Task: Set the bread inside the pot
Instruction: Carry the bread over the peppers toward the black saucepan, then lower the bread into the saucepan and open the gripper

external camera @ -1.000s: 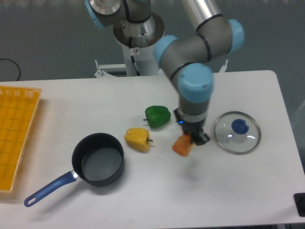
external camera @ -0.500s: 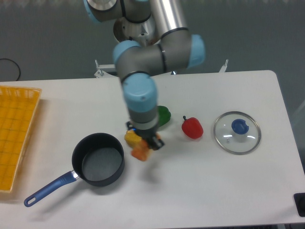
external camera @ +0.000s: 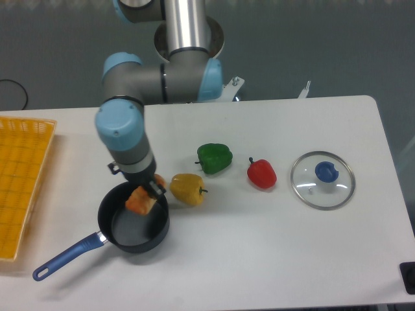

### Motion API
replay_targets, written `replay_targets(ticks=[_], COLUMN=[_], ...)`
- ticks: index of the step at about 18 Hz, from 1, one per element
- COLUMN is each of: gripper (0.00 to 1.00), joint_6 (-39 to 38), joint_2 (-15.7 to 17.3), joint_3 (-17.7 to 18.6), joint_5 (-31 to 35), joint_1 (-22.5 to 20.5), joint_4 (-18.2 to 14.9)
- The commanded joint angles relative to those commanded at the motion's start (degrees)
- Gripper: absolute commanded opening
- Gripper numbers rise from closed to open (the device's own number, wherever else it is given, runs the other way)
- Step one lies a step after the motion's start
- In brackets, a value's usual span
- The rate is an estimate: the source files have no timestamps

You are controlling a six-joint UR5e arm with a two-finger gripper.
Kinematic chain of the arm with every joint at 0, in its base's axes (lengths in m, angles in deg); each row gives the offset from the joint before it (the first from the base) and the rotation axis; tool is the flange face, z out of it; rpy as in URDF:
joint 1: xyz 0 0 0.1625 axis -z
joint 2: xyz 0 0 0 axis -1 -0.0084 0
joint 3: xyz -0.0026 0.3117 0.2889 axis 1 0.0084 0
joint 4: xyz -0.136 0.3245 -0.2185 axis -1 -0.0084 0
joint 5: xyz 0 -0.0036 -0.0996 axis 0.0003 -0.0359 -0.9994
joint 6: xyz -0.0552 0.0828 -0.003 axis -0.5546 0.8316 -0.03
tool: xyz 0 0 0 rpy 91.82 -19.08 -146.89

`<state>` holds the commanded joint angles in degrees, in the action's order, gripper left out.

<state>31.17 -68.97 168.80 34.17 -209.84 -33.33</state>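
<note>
Bread (external camera: 140, 199), which looks light and stiff like a toy block and easy to hold by its flat sides, hangs clamped between the fingers (external camera: 150, 190) just over the open pot (external camera: 133, 217), beside the yellow pepper (external camera: 188, 189) on the bench (external camera: 272, 246).

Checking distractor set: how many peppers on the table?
3. Yellow pepper just right of the pot, green pepper behind it, red pepper between the green one and the glass lid. None seems hidden.
</note>
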Motion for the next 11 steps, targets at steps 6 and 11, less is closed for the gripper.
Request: replay_targets(ticks=[6, 11], gripper=[0.42, 0.59], joint_6=[-0.4, -0.4], joint_2=[-2.6, -3.0], joint_3=[-2.7, -2.8], joint_5=[0.1, 0.2], joint_1=[-0.2, -0.3], joint_4=[1.0, 1.9])
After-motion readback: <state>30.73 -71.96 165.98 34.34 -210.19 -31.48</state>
